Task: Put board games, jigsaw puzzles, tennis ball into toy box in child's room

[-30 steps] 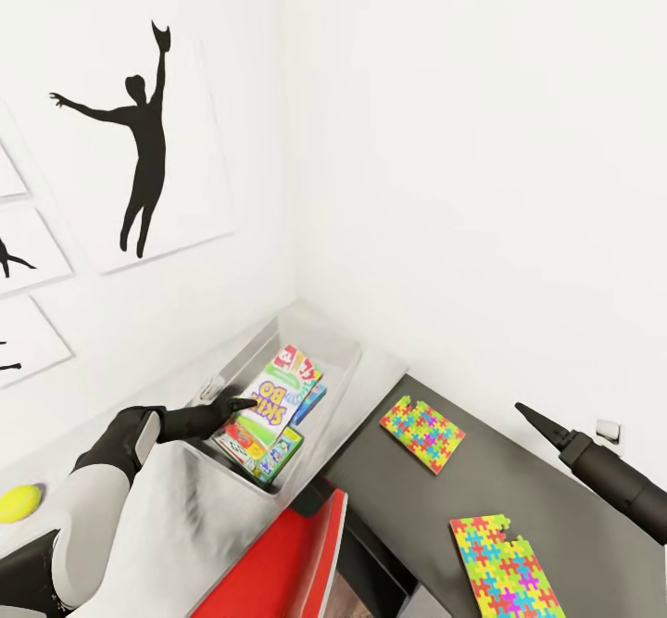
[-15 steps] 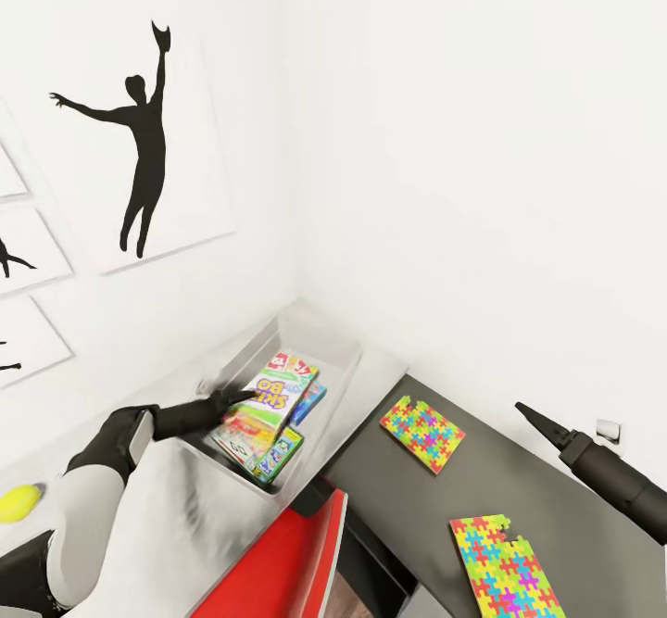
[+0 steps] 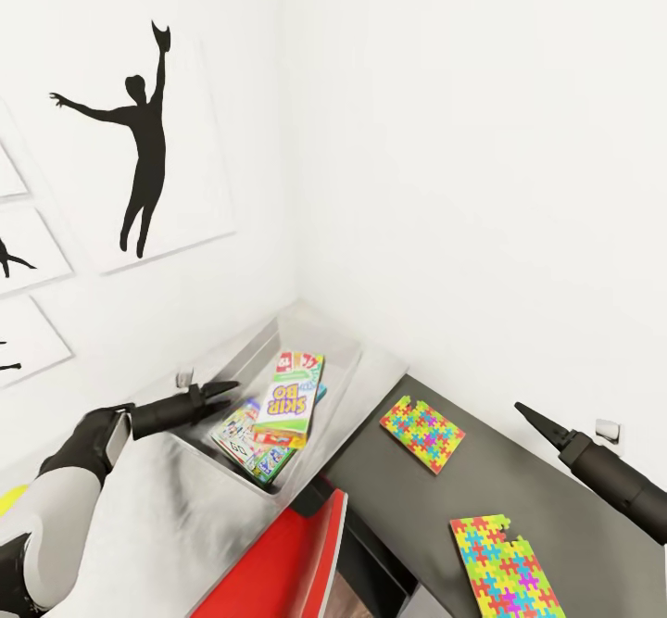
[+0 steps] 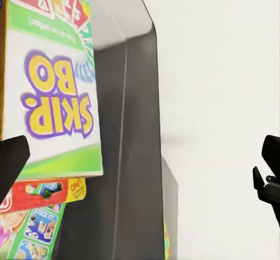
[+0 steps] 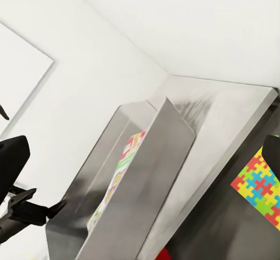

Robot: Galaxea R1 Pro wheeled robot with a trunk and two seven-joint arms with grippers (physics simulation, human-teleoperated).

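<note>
Sitting stacked in the toy box (image 3: 347, 359) at centre frame were the board games (image 3: 289, 398), while both jigsaw puzzles (image 3: 422, 433) waited lower right on the bench (image 3: 547, 516); left pincer (image 3: 222, 388) looked open, empty, right pincer (image 3: 524, 411) together.

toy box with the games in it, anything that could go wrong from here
1. The top board game lies tilted across the games beneath it in the toy box, so puzzles laid on top may sit crooked or slide.
2. The left gripper hovers at the box's near rim; a careless move could knock the box.
3. Both puzzles lie flat on the dark table, hard for the right gripper to get under.
</note>
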